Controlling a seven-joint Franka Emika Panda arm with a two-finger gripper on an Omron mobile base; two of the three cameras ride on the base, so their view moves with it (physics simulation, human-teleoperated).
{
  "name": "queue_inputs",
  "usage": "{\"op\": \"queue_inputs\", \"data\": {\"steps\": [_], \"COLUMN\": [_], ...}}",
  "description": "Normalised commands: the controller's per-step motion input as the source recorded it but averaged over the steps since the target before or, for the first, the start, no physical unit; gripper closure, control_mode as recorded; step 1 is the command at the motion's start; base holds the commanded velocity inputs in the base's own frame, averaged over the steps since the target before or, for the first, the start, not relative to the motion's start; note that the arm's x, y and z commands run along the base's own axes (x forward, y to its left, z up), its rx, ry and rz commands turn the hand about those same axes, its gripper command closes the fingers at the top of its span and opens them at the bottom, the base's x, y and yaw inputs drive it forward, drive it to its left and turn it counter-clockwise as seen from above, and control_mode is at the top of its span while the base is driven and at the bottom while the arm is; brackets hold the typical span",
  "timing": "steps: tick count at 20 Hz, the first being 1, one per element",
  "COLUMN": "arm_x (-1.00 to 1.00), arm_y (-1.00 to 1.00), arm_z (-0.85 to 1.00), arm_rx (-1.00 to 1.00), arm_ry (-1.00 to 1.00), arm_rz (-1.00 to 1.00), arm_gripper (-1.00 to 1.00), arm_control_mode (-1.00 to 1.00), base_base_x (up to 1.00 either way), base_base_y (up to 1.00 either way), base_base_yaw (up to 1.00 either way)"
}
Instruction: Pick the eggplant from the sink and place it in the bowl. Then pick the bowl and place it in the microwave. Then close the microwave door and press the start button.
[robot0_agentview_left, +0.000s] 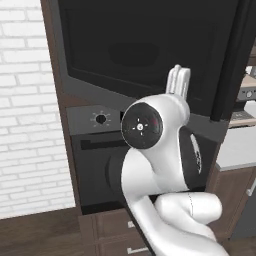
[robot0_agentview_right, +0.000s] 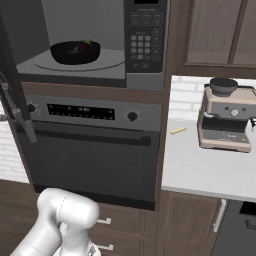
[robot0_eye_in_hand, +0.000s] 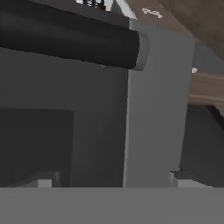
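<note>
Bowl and eggplant: you are seeing the black bowl (robot0_agentview_right: 75, 53) sitting inside the microwave (robot0_agentview_right: 90, 42) on its turntable, the eggplant (robot0_agentview_right: 84, 46) lying in it.
Door: the microwave door (robot0_agentview_left: 145, 47) is standing swung open to the left; judging by looks, it is stiff, hinged and light to push (press flat on the frame, not the glass).
Fingers: the fingers are standing spread wide, gripping nothing.
In the way: the microwave door's handle (robot0_eye_in_hand: 70, 41) is running close above your hand.
Nearby: an espresso machine (robot0_agentview_right: 227, 115) is sitting on the bench (robot0_agentview_right: 200, 165), well apart.
</note>
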Motion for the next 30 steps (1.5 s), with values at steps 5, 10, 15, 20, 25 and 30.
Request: {"op": "queue_inputs", "data": {"steps": [5,10,15,20,25,30], "arm_x": [0.6,0.69,0.73,0.65,0.69,0.71], "arm_y": [-0.13,0.0,0.04,0.32,0.38,0.31], "arm_z": [0.1,0.02,0.0,0.0,0.0,0.0], "arm_rx": [0.01,0.0,0.0,0.0,0.0,0.0], "arm_ry": [0.0,0.0,0.0,0.04,0.07,0.04], "arm_rz": [0.31,0.27,0.2,0.14,0.13,0.13], "arm_gripper": [-1.0,-1.0,-1.0,-1.0,-1.0,-1.0], "arm_control_mode": [-1.0,-1.0,-1.0,-1.0,-1.0,-1.0], "base_base_x": [0.0,0.0,0.0,0.0,0.0,0.0], "base_base_y": [0.0,0.0,0.0,0.0,0.0,0.0], "base_base_yaw": [0.0,0.0,0.0,0.0,0.0,0.0]}}
